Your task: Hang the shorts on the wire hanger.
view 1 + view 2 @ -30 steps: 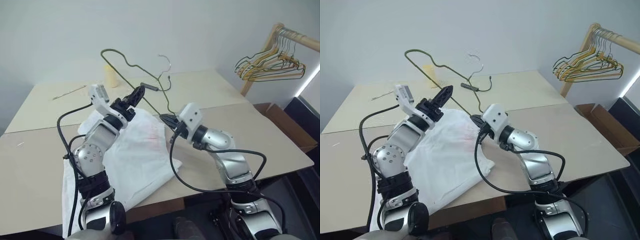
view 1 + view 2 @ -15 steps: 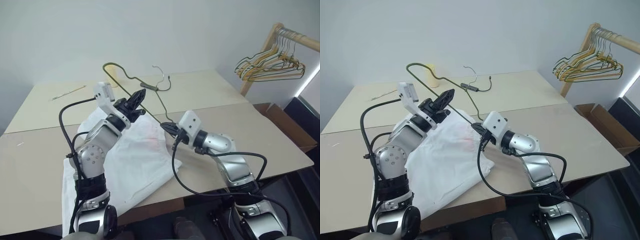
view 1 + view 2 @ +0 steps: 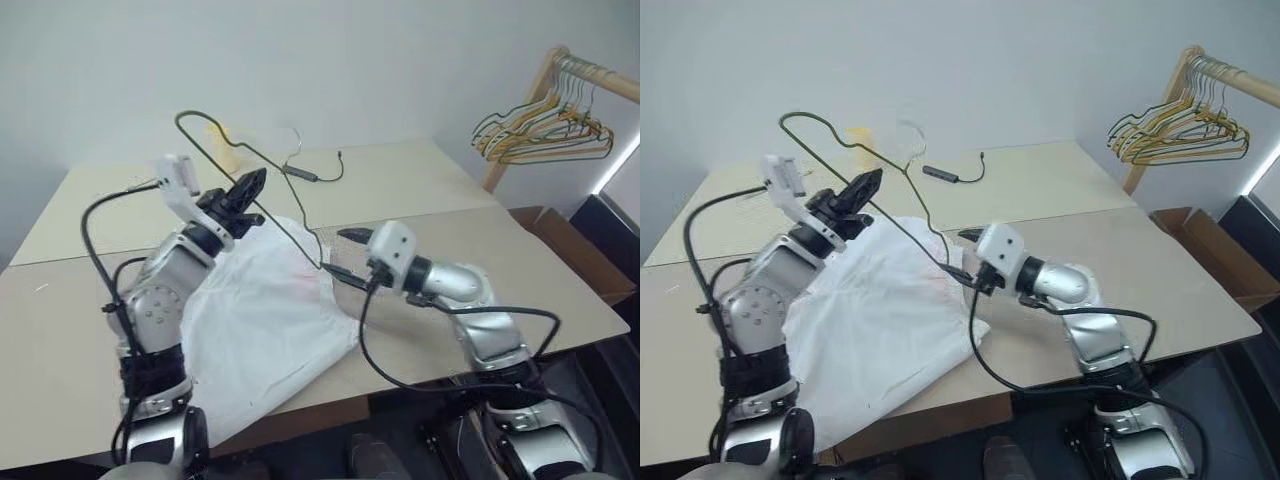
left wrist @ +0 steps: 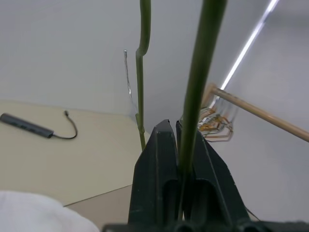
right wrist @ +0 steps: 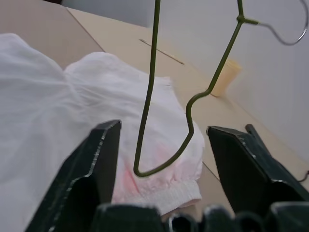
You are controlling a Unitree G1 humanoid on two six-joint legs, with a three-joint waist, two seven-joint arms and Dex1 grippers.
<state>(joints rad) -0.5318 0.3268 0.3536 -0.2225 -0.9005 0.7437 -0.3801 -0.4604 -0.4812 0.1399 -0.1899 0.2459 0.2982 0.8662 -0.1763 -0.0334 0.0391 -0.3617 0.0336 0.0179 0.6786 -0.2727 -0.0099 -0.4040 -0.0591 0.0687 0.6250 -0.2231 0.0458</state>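
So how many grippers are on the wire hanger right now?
1. The left gripper is shut on the wire hanger above the shorts; the right gripper stands open beside its lower corner.

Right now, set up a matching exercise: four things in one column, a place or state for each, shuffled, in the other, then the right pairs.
Things:
1. wire hanger
2. shorts
3. left gripper
4. right gripper

States:
A. spread flat on the table
B. jaws wide apart, gripping nothing
C. shut on a thin green wire
D. held up in the air, one end hanging between open fingers

Pairs: 1-D, 2-A, 3-C, 4-B
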